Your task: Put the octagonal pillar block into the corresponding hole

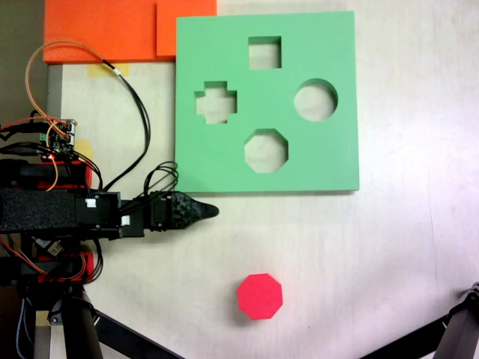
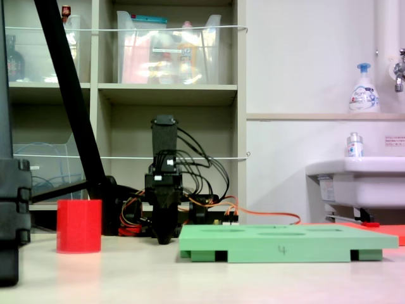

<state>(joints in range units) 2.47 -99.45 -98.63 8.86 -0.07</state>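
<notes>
Red octagonal block (image 1: 260, 296) on table, claw (image 1: 212, 212) partly open, well apart

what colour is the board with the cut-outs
Light green board, clearest in the fixed view from above.

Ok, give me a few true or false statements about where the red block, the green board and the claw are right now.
1. The red block sits inside the octagonal hole. False: it stands on the table, apart from the green board.
2. The board has four cut-outs. True.
3. The claw grips the block. False: it holds nothing, and lies near the board's edge.
4. In the overhead fixed view, the octagonal hole is below the square hole. True.
</notes>
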